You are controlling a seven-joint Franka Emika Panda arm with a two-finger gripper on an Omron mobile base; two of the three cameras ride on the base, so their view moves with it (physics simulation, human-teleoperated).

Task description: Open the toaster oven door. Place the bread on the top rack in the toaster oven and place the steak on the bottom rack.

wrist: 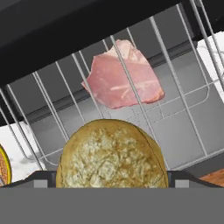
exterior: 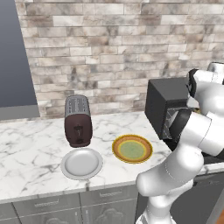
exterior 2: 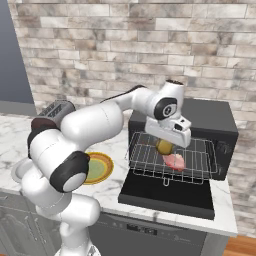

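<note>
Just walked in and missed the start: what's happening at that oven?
The white arm reaches into the toaster oven, whose door lies folded down flat. The bread is held just above the rack by the tool, whose jaws are closed on it. The steak lies on the rack.

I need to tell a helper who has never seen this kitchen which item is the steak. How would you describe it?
Find the black toaster oven at the right end of the marble counter, its door folded down flat. On the wire rack pulled out over that door lies one food. The steak is the flat pinkish-red slab, unlike the round tan bread held above it.
</note>
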